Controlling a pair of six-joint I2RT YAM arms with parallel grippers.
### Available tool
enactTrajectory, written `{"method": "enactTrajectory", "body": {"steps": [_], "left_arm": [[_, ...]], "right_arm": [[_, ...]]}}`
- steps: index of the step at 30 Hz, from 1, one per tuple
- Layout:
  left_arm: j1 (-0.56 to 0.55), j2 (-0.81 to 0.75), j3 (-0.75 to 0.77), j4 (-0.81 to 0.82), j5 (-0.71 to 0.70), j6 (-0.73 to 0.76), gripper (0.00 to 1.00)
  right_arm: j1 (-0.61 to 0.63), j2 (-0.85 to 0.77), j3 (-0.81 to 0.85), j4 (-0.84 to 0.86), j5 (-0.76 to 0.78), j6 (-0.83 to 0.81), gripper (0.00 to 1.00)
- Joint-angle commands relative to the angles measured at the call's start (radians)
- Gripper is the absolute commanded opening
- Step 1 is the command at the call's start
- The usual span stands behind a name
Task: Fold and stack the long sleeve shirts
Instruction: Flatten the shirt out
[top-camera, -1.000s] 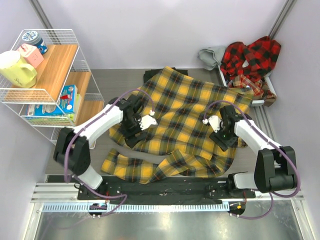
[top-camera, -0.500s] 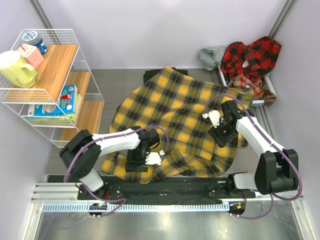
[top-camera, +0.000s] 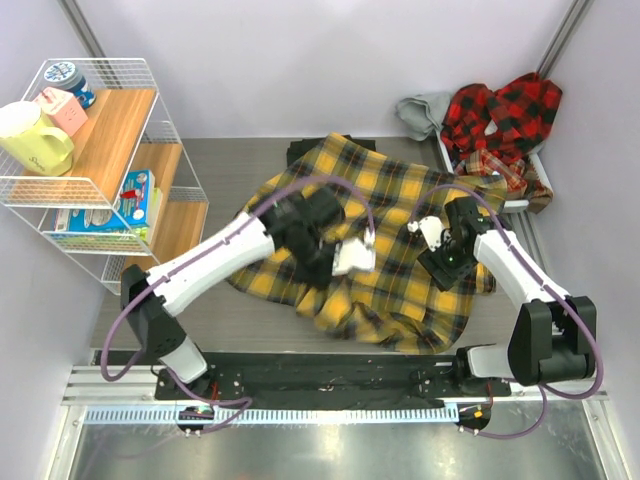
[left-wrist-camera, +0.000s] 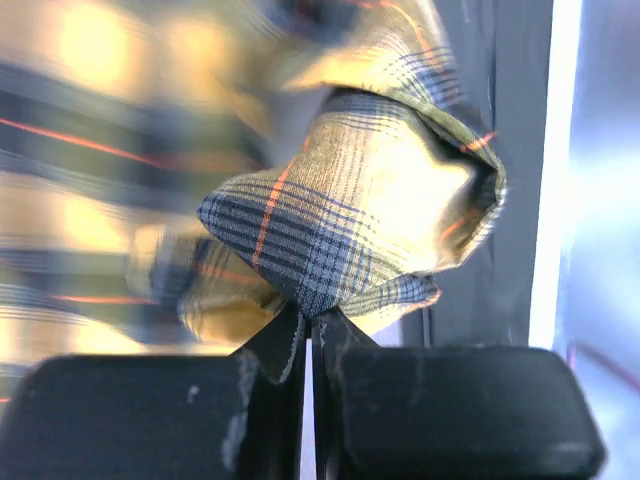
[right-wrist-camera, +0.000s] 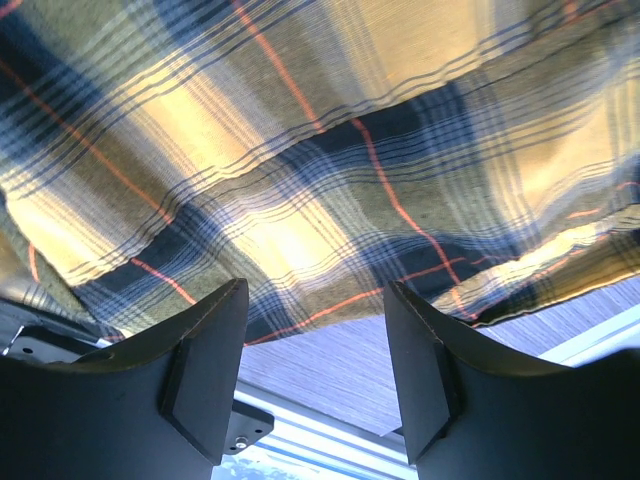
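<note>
The left gripper (left-wrist-camera: 308, 322) is pinching a bunch of the yellow plaid shirt (top-camera: 395, 195), which is sprawling across the counter (top-camera: 230, 320); the right gripper (right-wrist-camera: 315, 300) is hovering above it, jaws apart. Being soft, floppy cloth, it's probably handling best by hems and corners.

The overhead view is lit evenly and brightly with soft shadows, whereas the yellow plaid shirt (left-wrist-camera: 350, 220) is smeared by blur and overexposed in the left wrist view.
</note>
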Motion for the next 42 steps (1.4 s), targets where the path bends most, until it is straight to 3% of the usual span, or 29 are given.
{"method": "enactTrajectory", "body": {"steps": [1,5,9,11,16,24,32,34,35,36,38,39,41,42], "left_arm": [[0.109,0.068,0.259,-0.129,0.294,-0.054,0.0],[-0.047,0.062,0.359,-0.115,0.321,-0.055,0.0],[-0.26,0.01,0.376,0.026,0.359,-0.12,0.0],[-0.3,0.002,0.397,0.118,0.367,-0.169,0.0],[-0.433,0.124,0.646,0.099,0.387,-0.163,0.0],[-0.45,0.12,0.657,0.135,0.441,-0.144,0.0],[-0.506,0.279,0.979,0.175,0.407,-0.031,0.0],[-0.507,0.284,0.97,0.166,0.389,-0.045,0.18],[-0.507,0.272,0.955,0.146,0.361,-0.043,0.39],[-0.501,0.254,0.894,0.123,0.267,-0.039,0.47],[-0.46,0.136,0.745,0.074,0.209,-0.026,0.59],[-0.426,0.078,0.55,0.078,0.195,-0.029,0.62],[-0.267,-0.021,0.371,0.091,0.195,-0.017,0.75],[-0.198,-0.121,0.189,0.095,0.186,0.001,0.76]], "right_arm": [[-0.018,0.012,0.061,0.017,-0.016,0.007,0.62],[-0.018,0.037,0.082,0.021,-0.031,0.019,0.62],[-0.02,0.049,0.091,0.02,-0.045,0.022,0.62],[-0.02,0.047,0.09,0.014,-0.053,0.018,0.62],[-0.02,0.054,0.102,0.004,-0.083,0.015,0.62],[-0.006,0.043,0.128,-0.028,-0.148,0.002,0.63],[-0.006,0.084,0.188,-0.042,-0.143,-0.007,0.62],[-0.006,0.077,0.191,-0.048,-0.145,-0.01,0.62],[-0.006,0.066,0.191,-0.06,-0.149,-0.013,0.63],[-0.006,0.06,0.188,-0.065,-0.149,-0.016,0.62],[-0.004,0.04,0.171,-0.084,-0.154,-0.034,0.63],[-0.006,0.031,0.163,-0.091,-0.156,-0.042,0.63],[-0.001,0.018,0.141,-0.098,-0.152,-0.062,0.63],[0.009,0.014,0.134,-0.098,-0.145,-0.065,0.63]]}}
